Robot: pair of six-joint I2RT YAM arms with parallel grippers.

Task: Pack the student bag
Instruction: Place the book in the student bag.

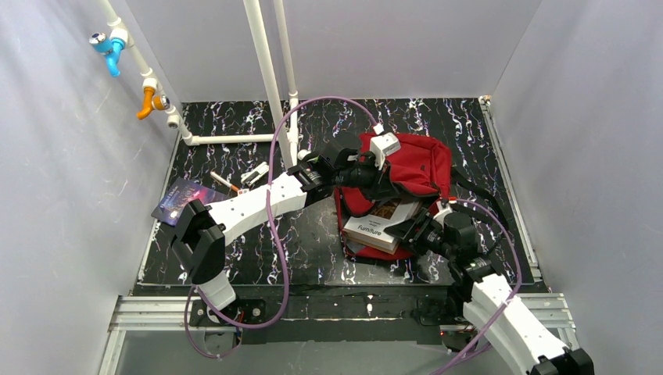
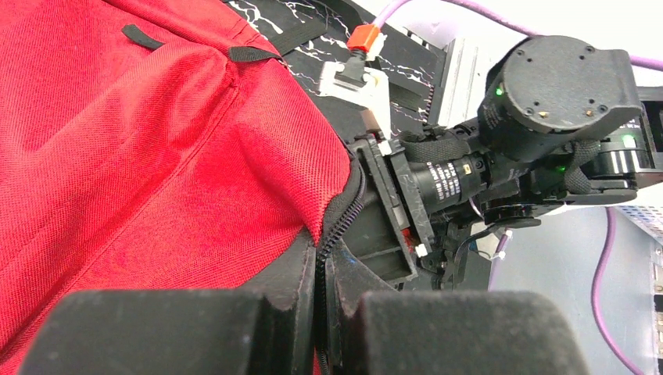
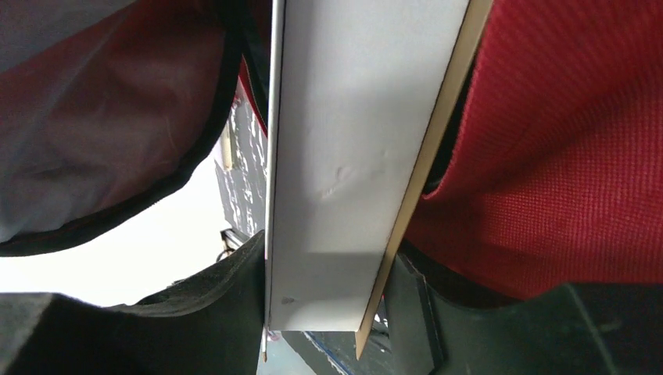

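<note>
The right gripper [image 3: 322,312] is clamped on the near end of a book [image 3: 352,156]. The book's long axis runs straight ahead of the gripper into the mouth of the student bag [image 1: 418,168]. The left gripper [image 2: 324,312] is closed on the bag's zipper edge [image 2: 338,219], holding that lip above the book. The book likely needs a forward push from the right arm. Its cover reads "Furniture"; nothing else is legible.

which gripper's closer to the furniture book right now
Right. The right gripper is clamped on the book at the mouth of the student bag; the left gripper pinches the bag's zipper rim, off the book.
</note>
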